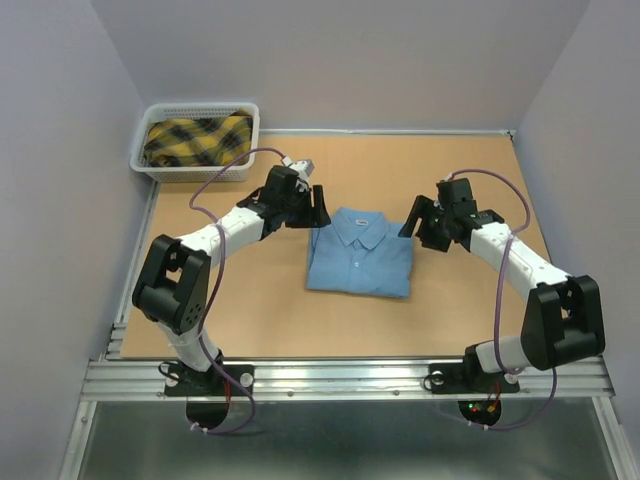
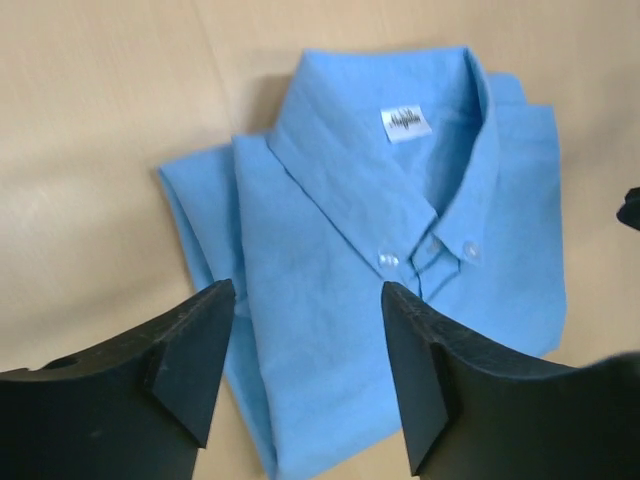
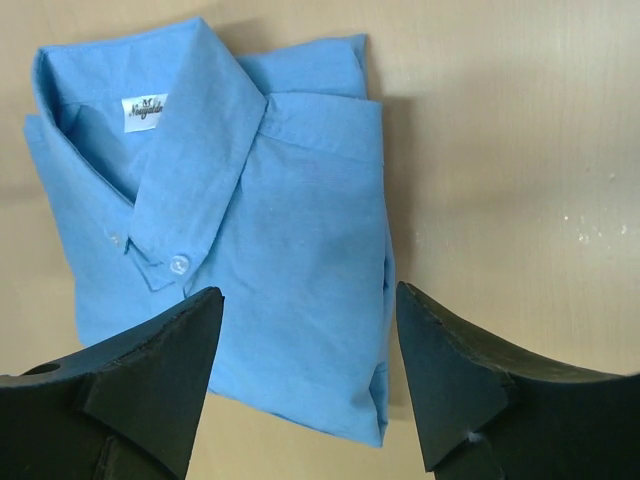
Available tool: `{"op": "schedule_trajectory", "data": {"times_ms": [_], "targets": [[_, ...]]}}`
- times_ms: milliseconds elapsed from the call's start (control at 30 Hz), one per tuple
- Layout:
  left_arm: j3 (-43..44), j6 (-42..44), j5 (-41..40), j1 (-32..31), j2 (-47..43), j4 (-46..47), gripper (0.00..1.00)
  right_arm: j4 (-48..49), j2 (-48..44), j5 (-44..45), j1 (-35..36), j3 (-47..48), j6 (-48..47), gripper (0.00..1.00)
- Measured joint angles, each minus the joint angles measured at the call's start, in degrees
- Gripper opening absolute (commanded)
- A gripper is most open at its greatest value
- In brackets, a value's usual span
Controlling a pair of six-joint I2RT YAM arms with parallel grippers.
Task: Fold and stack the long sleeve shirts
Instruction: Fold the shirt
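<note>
Visitor: Progress report, please. How far along are you?

Robot: By my reckoning, the folding of this one is done. The blue shirt (image 1: 360, 252) lies as a neat rectangle on the tan surface (image 1: 250, 310), nearer to me than the basket (image 1: 190, 172) and off to its right. The collar faces up and I see no sleeve sticking out. Stacking is what seems to be left.

Visitor: And your claws?

Robot: Both stand wide and hold nothing. My left claw (image 1: 318, 215) sits between the basket and the shirt, at the collar corner. My right claw (image 1: 420, 228) is at the shirt's far side from the basket. From each wrist I look down between my dark fingers onto blue cloth.

Visitor: What is in the basket?

Robot: Yellow and black plaid cloth (image 1: 198, 140), bunched loosely. Whether it is a shirt waiting for me, I cannot tell.

Visitor: What is the shirt like?

Robot: It is a thin woven cloth, matte, with soft creases and layered folded edges along the sides. The pointed collar (image 2: 380, 150) is held down by small pale buttons (image 2: 388, 260), and a white label (image 2: 406, 124) sits inside the neck. The basket is white slotted plastic, and the surface looks smooth, like wood.
</note>
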Motion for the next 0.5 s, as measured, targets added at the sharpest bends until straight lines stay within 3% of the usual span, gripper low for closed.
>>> {"op": "schedule_trajectory", "data": {"times_ms": [200,500], "targets": [[5.97,3.8,0.9,1.49,7.63,-0.52,0.62,1.11,0.81,-1.25,-0.04,0.48,-3.15,0.74],[7.48,4.94,3.15,1.49,14.73,-1.64,0.57,1.73,0.87,-2.45,-0.04,0.48,-4.63,0.74]]}}
